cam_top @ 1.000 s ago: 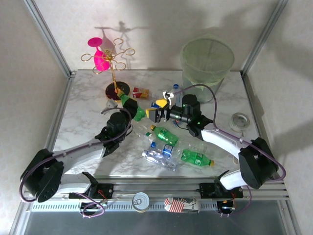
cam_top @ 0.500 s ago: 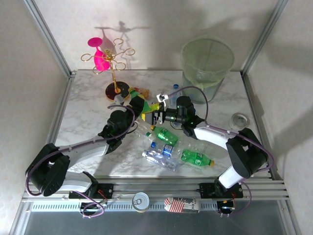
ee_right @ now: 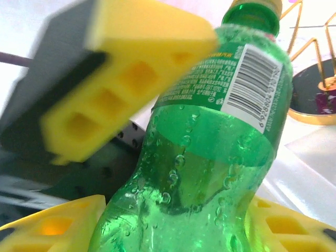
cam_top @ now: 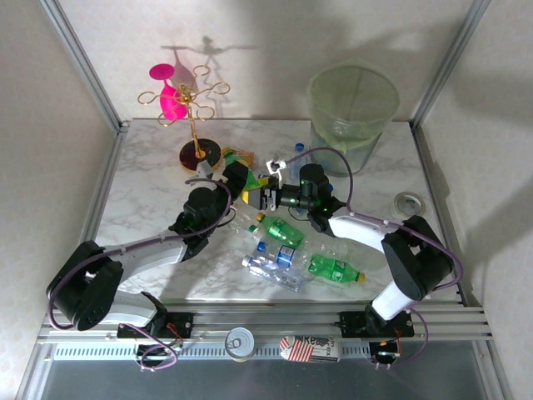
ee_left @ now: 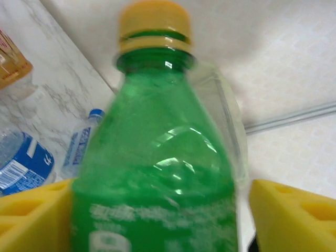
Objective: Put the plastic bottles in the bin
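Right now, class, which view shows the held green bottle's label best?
Right wrist: the green bottle is close up, barcode sharp. Left wrist shows its yellow cap and neck, print blurred. Top external shows it tiny, label unreadable.

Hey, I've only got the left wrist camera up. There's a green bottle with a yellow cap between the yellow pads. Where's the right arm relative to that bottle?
Observer: The right pincer is on that same green plastic bottle with the yellow cap. In the right wrist view its yellow pads sit against both sides of the lower body.
Operator: And where do I drop it?
Observer: The top view shows the round translucent pale green wastebasket standing at the far right of the marble table.
Operator: Anything else to collect?
Observer: Yes, several more plastic bottles lie on the table, nearer the arm bases than the held one.
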{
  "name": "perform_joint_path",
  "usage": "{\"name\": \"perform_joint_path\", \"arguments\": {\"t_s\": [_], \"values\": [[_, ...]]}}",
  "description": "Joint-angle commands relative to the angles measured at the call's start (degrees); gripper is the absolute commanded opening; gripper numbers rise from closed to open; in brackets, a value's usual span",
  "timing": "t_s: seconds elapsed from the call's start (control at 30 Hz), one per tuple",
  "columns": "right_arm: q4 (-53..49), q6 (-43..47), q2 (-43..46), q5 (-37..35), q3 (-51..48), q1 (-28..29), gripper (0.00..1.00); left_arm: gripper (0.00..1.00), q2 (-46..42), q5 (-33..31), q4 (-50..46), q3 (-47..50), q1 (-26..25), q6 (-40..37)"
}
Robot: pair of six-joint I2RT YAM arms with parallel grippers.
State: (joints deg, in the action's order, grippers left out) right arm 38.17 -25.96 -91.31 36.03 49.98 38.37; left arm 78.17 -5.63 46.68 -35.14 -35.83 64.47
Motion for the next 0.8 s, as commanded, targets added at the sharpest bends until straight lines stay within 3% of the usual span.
{"name": "perform_joint_path", "arguments": {"t_s": [0.0, 0.07, 0.37, 0.63, 0.77], "values": [[-1.16, 1.03, 1.34, -2.87, 0.12, -0.67, 0.46, 0.9, -3.01, 0.73, 1.14, 0.33, 0.03, -0.74], [-2.66, 1.45, 1.85, -3.45, 0.38, -1.43, 0.44, 0.99, -4.64, -1.15, -1.79, 0.17, 0.26, -1.56], [-11.75, 6.66, 5.29, -7.98, 2.57, -7.08, 0.45, 1.0, -14.45, -6.93, -8.91, 6.35, 5.06, -4.47], [-23.93, 14.09, 9.68, -17.0, 13.36, -13.53, 0.44, 1.0, -20.94, -11.77, -14.14, 13.79, 8.32, -6.78], [-26.83, 14.7, 10.34, -21.91, 19.04, -16.97, 0.43, 1.0, -19.94, -9.9, -15.14, 15.0, 8.5, -8.42]]}}
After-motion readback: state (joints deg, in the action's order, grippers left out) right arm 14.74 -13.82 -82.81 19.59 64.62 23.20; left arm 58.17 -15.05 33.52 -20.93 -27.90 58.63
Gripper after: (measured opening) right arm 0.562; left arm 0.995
